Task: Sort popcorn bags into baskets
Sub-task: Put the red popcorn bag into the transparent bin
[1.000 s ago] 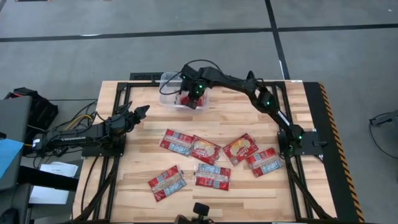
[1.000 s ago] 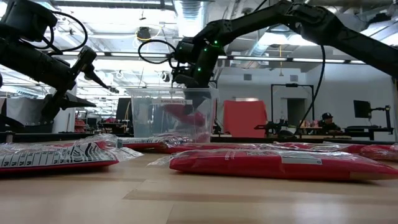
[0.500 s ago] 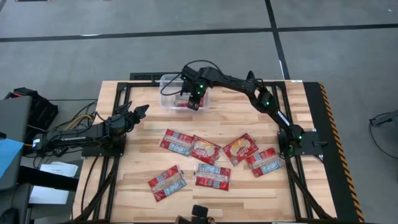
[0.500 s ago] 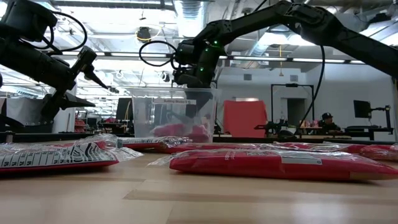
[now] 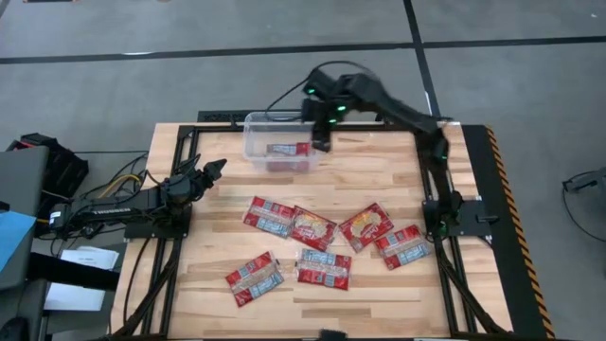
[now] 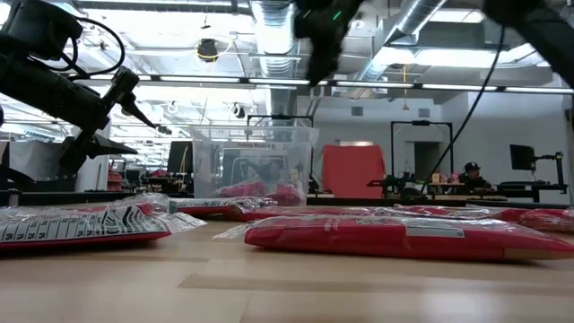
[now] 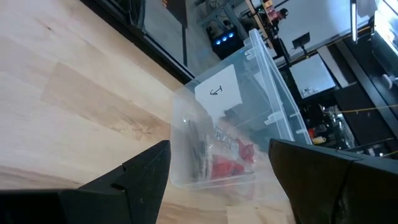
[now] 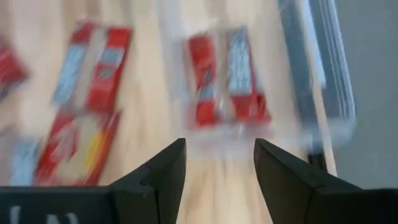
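Now | step: one popcorn bag [image 5: 289, 150] lies inside the basket [image 5: 254, 121] | right gripper [image 5: 320, 140] beside its rim, fingers spread, empty | left gripper [image 5: 210, 169] parked, spread | next: you reach for the six bags [image 5: 313, 227] mid-table.

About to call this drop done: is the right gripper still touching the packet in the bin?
Apart. The right wrist view shows the open right gripper empty, the popcorn bag lying beyond its fingertips in the clear bin.
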Robot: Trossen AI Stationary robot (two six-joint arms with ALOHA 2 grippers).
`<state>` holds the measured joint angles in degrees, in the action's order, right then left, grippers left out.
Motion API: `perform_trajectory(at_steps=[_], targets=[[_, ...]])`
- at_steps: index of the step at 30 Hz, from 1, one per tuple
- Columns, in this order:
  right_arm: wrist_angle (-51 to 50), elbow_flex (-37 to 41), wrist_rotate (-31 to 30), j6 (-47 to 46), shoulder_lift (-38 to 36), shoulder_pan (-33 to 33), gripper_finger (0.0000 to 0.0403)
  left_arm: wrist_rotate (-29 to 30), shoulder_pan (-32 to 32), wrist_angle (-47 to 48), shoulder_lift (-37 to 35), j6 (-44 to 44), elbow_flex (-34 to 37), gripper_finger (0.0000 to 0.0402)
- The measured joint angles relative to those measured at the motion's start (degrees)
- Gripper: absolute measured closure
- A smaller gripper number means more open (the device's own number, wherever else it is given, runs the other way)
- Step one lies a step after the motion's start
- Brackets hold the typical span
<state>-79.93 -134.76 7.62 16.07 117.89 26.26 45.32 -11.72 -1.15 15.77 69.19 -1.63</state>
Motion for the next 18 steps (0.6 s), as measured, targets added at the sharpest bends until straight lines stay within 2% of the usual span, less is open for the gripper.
perform_trajectory(at_steps=[3,8,10,14,18], targets=[[-10.3,0.4,0.4,0.3,-5.2,-0.2,0.0205,0.0,0.0,0.0,0.0,0.0,0.0,0.0140],[-7.6,13.5,7.5,-5.4,-20.3,-1.6,0.0218,-0.3,0.0,0.0,0.0,0.0,0.0,0.0140],[-6.2,21.5,6.5,-9.3,-26.8,-2.6,0.0222,-0.3,0.0,0.0,0.0,-0.1,0.0,0.0140],[0.8,40.8,0.5,-20.4,-38.8,-6.1,0.0226,-0.3,0.0,0.0,0.0,-0.1,0.0,0.0140],[7.5,60.2,-0.2,-22.6,-50.2,-10.4,0.0201,-0.3,0.0,0.0,0.0,-0.9,0.0,0.0140]])
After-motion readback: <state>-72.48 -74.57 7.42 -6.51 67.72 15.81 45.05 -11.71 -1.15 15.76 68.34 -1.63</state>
